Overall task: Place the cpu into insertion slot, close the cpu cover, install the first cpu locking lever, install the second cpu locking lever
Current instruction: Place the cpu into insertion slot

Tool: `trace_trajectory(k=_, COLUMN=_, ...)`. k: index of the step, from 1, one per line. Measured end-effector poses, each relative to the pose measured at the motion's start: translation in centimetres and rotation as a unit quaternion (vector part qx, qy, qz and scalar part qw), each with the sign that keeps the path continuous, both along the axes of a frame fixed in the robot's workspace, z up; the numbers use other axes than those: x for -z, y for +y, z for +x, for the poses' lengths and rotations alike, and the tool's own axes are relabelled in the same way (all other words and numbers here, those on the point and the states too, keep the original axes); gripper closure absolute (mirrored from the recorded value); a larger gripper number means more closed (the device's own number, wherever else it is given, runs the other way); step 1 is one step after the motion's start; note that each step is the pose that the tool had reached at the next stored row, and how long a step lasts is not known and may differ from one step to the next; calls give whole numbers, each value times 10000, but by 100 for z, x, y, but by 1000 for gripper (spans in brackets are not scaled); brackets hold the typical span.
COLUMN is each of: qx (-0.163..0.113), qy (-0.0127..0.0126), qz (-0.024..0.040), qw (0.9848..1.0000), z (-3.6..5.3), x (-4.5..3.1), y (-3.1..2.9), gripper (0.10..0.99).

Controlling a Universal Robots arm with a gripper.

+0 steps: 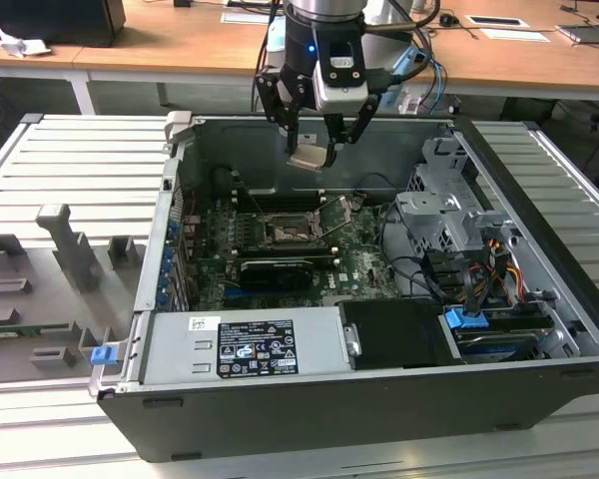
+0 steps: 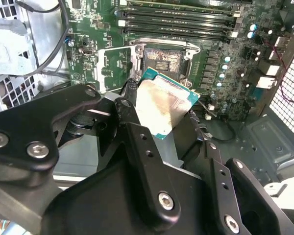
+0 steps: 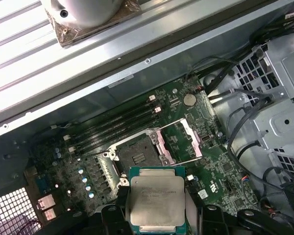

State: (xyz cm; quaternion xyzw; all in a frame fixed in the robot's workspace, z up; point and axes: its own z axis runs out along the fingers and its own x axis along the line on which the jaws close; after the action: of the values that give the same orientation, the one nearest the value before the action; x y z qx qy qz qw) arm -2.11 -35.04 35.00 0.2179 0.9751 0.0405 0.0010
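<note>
My gripper hangs above the open computer case, shut on the cpu, a small flat chip with a dull silver face. In both wrist views the cpu sits between the black fingers, held well above the board. Below it lies the insertion slot, a dark square socket with nothing in it. The cpu cover stands swung open beside the slot.
Long black memory slots run beside the socket. A metal drive cage with cables fills the exterior view's right of the case. The power supply lies along the front. Grey fixtures stand outside on the exterior view's left.
</note>
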Motion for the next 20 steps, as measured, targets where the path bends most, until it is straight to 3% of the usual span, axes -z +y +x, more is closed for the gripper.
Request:
trace_trajectory(k=10, qx=269, qy=0, qz=-19, qw=9996, z=0, x=12, y=0, gripper=549)
trace_trajectory(k=20, qx=786, qy=1, qz=-29, qw=9969, z=0, x=28, y=1, gripper=549)
